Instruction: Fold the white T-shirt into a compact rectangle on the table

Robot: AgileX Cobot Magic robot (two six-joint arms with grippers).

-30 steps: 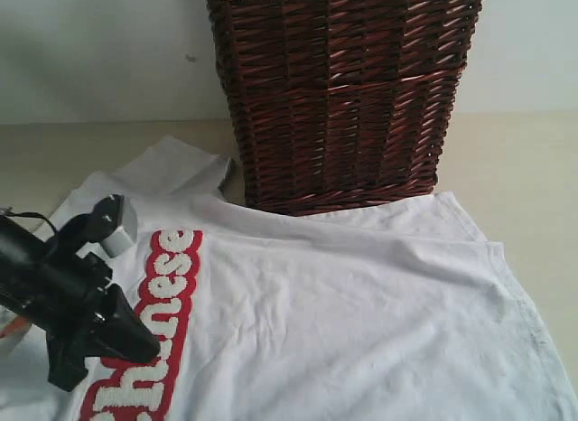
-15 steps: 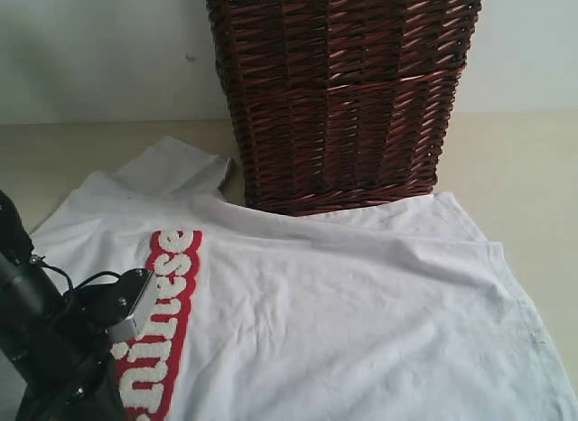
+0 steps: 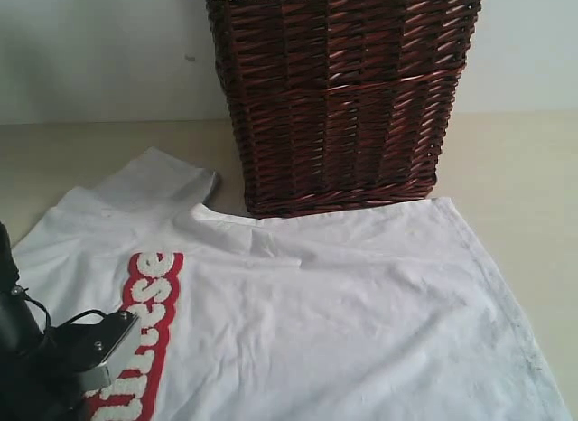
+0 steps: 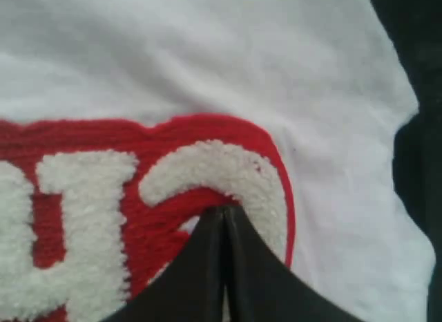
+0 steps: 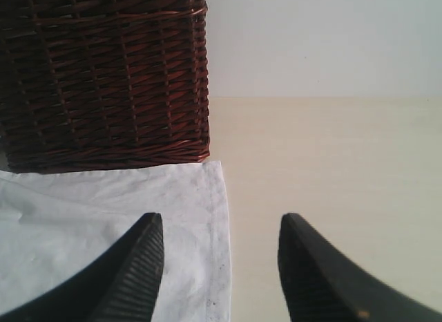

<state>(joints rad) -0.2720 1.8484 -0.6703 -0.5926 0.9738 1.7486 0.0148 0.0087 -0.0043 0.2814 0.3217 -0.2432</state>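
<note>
The only writing stood on the white T-shirt (image 3: pixel 361 304): fluffy white lettering (image 3: pixel 152 290) outlined in thick red across the chest. In the exterior view its last letters read "ese"; those before them were partly hidden and could not be made out. The left wrist view showed a "C" (image 4: pixel 221 163) and, beside it, what looked like an "h" (image 4: pixel 69 218).

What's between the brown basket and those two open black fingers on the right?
Just the white T-shirt edge and bare table, nothing else, seen in the right wrist view.
</note>
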